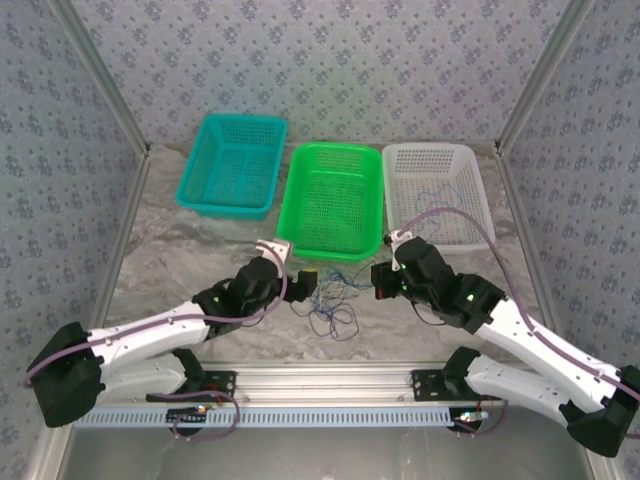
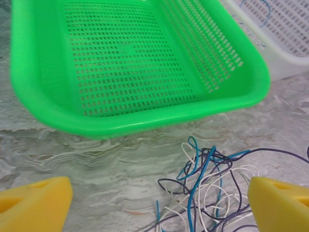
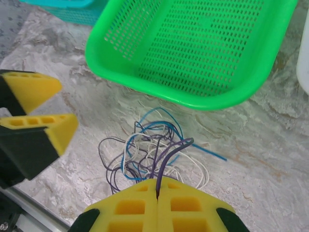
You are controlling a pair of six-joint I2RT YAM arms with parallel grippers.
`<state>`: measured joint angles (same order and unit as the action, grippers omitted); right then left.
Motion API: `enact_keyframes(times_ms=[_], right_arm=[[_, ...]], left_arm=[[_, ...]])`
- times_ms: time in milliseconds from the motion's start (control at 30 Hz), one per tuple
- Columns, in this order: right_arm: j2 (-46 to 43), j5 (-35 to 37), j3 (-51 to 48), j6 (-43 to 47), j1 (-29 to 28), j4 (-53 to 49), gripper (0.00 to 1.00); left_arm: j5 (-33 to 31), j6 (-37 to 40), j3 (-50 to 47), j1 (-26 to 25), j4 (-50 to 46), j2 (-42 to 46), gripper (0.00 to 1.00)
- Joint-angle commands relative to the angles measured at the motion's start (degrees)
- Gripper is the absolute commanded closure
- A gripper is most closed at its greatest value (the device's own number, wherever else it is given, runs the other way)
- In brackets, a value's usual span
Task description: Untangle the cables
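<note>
**Pull the purple strands out slowly**

The right claw (image 3: 157, 193) is closed on purple strands of the cables (image 3: 149, 145), tangled on the table (image 3: 270, 145) by the green basket (image 3: 193, 53). The left claw (image 2: 160, 193), wide open and empty, should pin the rest

A loose tangle of very thin cables (image 3: 149, 152) in blue, whitish and dark purple, loops threaded through one another, flat on the marbled desk (image 3: 270, 145). Close in front of the near rim of the green basket (image 3: 193, 99), clear of it. A few purple strands lifted off the heap, pinched between the closed jaws of the right gripper (image 3: 158, 182). One more thin blue cable (image 1: 443, 192) well apart, loosely curled inside the white basket (image 1: 470, 160).
</note>
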<state>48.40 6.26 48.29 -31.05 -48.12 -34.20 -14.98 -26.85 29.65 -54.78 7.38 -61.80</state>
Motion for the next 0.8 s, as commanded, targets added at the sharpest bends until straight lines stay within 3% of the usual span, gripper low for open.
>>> enact_keyframes(times_ms=[0, 367, 500, 767], right_arm=[[-1.19, 0.19, 4.94, 4.14, -0.33, -3.0, 1.0], [1.78, -4.68, 19.02, 9.52, 0.03, -5.62, 1.0], [3.0, -7.81, 19.55, 9.08, 0.29, -5.1, 1.0], [-0.22, -6.95, 15.68, 8.03, 0.87, -0.69, 1.0]], left_arm=[[3.44, 2.0, 3.12, -1.66, 2.92, -3.08, 0.07], [3.82, 5.17, 11.13, -5.72, 4.32, -13.41, 0.07], [3.81, 6.52, 11.66, -6.64, 8.3, -14.48, 0.07], [6.01, 7.01, 11.76, -6.81, 12.4, -15.57, 0.07]])
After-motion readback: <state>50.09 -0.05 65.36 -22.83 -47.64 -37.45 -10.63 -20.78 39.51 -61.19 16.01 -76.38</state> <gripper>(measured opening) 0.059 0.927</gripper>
